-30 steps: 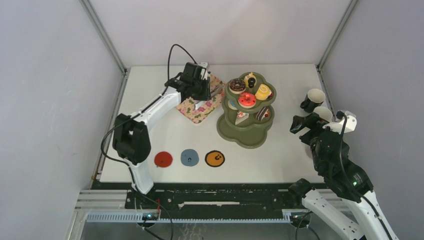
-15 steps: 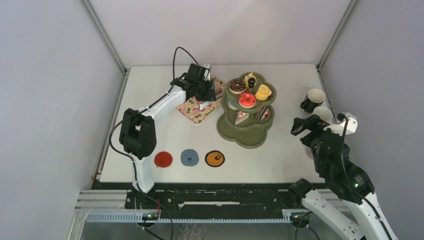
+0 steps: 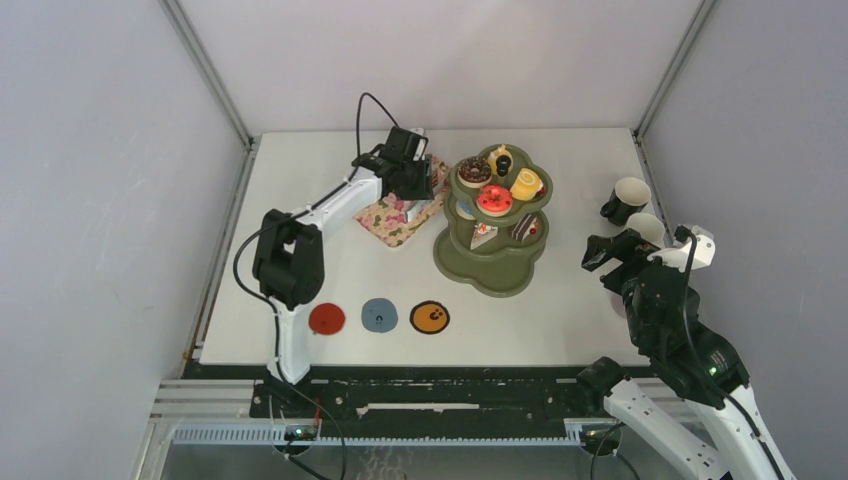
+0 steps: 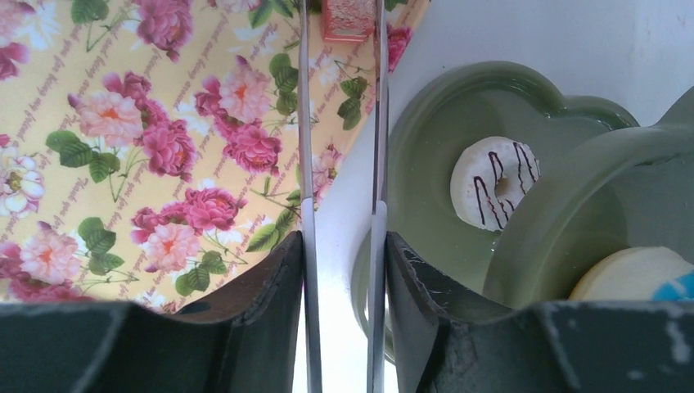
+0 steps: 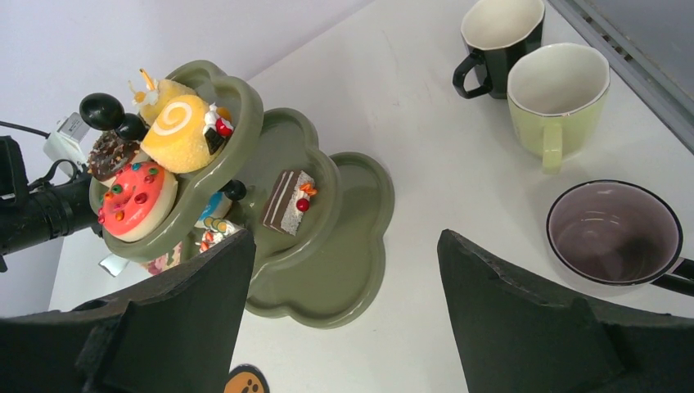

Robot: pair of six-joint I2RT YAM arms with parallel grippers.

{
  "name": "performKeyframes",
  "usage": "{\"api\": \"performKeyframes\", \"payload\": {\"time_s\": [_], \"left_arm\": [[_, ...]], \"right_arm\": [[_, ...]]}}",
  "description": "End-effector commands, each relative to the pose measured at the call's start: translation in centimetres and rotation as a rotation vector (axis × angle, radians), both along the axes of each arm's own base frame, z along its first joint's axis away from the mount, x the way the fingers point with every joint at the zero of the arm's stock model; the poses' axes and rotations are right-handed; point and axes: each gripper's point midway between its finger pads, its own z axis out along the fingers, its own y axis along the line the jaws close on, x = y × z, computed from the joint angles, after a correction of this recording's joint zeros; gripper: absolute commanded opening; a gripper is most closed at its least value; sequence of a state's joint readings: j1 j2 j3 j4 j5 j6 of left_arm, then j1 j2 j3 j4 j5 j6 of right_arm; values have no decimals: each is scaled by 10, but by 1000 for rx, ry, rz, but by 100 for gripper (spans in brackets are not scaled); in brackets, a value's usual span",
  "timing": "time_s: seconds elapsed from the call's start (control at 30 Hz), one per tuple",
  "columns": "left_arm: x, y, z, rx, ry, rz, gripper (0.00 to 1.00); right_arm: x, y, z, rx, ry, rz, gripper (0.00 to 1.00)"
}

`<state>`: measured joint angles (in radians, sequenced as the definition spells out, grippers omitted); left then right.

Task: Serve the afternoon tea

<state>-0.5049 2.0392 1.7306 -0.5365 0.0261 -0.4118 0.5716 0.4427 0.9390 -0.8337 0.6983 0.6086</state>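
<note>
The olive-green stand (image 3: 492,272) holds donuts, a roll cake and cake slices on its tiers. My left gripper (image 3: 417,190) hovers over the floral tray's right edge, beside the stand, shut on thin metal tongs (image 4: 304,164). In the left wrist view a pink cake piece (image 4: 348,18) sits between the tong tips on the tray. A white drizzled donut (image 4: 495,182) lies on a lower tier of the stand (image 4: 425,123). My right gripper (image 5: 345,241) hangs open and empty, right of the stand (image 5: 327,282). A black mug (image 5: 499,33), a green mug (image 5: 558,82) and a mug with a purple inside stand at the right.
The pink floral tray (image 3: 383,217) lies left of the stand. Red (image 3: 327,319), blue (image 3: 379,315) and orange (image 3: 430,318) coasters sit in a row near the front. Walls close in the table on the left, back and right.
My left arm has swung right, toward the stand, and the tongs have spread a little. The right arm has hardly moved.
</note>
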Motion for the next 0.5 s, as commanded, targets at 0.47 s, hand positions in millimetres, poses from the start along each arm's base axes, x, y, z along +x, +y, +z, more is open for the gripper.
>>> {"api": "performKeyframes", "payload": {"time_s": [0.47], "left_arm": [[-62,32,79,-43,-131,-30,0]], "right_arm": [[5,7,15,38,-39,16,90]]}}
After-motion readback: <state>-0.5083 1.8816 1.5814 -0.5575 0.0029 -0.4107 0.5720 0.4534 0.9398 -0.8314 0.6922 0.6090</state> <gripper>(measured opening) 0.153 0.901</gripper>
